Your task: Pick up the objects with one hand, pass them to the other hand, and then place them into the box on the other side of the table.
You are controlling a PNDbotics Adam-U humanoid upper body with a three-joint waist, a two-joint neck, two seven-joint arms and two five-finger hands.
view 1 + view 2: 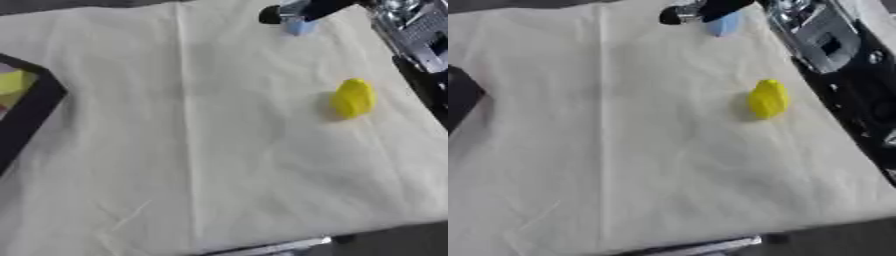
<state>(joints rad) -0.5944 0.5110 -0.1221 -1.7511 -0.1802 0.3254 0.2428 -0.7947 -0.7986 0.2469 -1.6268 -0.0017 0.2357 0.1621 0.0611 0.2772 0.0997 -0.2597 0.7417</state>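
at far table edge, right hand (706, 10) fingers open, not holding pale blue object (724, 25); yellow object (353, 98) well apart.

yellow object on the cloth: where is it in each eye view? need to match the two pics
Left eye view: the yellow object lies right of centre, in the upper half, near the cloth's right edge.
Right eye view: same object, nearer the picture's middle but still right of centre, at about the same height.
Shared landmark: the long vertical crease in the cloth, left of the object in both views.
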